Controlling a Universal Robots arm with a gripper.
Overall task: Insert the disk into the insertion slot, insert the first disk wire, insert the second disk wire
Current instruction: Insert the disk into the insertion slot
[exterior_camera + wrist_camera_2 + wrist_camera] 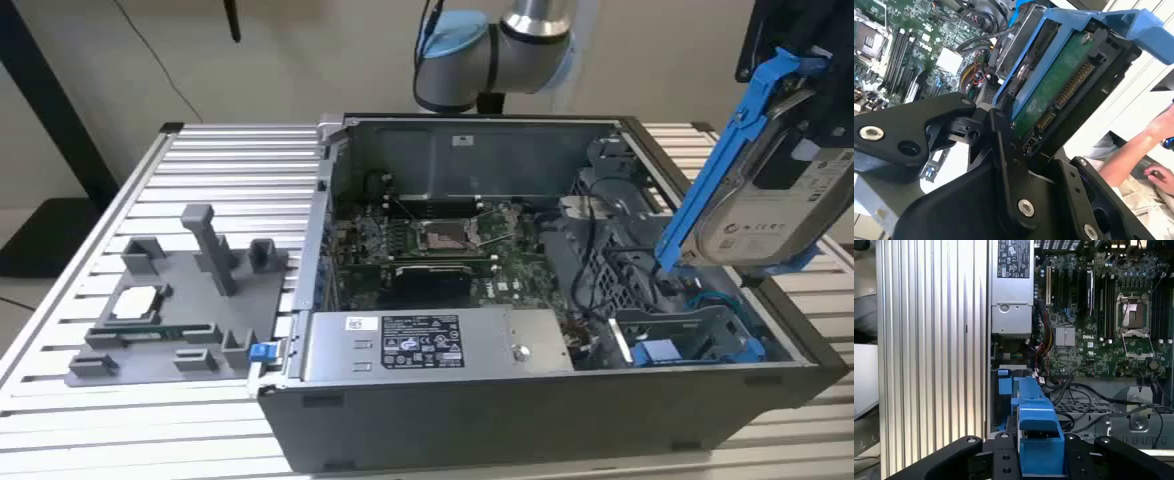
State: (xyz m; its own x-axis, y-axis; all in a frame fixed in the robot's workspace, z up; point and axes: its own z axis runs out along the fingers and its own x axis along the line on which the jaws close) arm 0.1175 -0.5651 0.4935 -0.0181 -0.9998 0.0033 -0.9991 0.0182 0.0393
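So the gripper (1039, 450) is clamped on the disk (787, 200), which is held up tilted over the exterior view's right end of the open computer case (534, 420), above the insertion slot (687, 335) with its blue fittings, while the motherboard (441, 240) and power-supply box (427, 345) are housed in the case too.

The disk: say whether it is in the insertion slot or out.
Out. The disk sits clamped in the gripper, tilted above the open case, apart from the insertion slot below it.
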